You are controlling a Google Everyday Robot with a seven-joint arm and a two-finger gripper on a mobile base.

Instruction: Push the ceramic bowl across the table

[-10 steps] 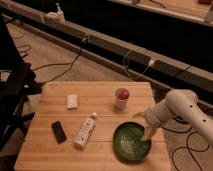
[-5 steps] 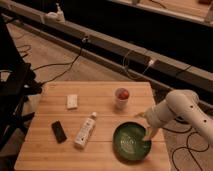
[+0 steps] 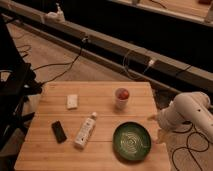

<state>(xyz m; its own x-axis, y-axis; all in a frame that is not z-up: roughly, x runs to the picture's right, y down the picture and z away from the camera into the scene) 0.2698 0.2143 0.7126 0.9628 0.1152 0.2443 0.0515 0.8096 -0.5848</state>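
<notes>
Ceramic bowl (image 3: pixel 131 141): dark green with pale rings inside, upright in the near right corner of the table (image 3: pixel 102 92), close to its right edge. Gripper (image 3: pixel 159 133): at the end of the white arm (image 3: pixel 187 111), low by the table's right edge, just beside the bowl's right rim; contact cannot be told, nor whether it is spread or closed. Also on the table: white cup (image 3: pixel 121 98) holding a red item, lying white bottle (image 3: pixel 85 130), dark flat block (image 3: pixel 59 131), small white block (image 3: pixel 72 101)

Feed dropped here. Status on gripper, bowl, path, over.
Gripper low by right edge of light-brown wooden table. Glossy dark green ceramic bowl upright, front right, beside gripper, contact unclear. White bottle lying to bowl's left.
</notes>
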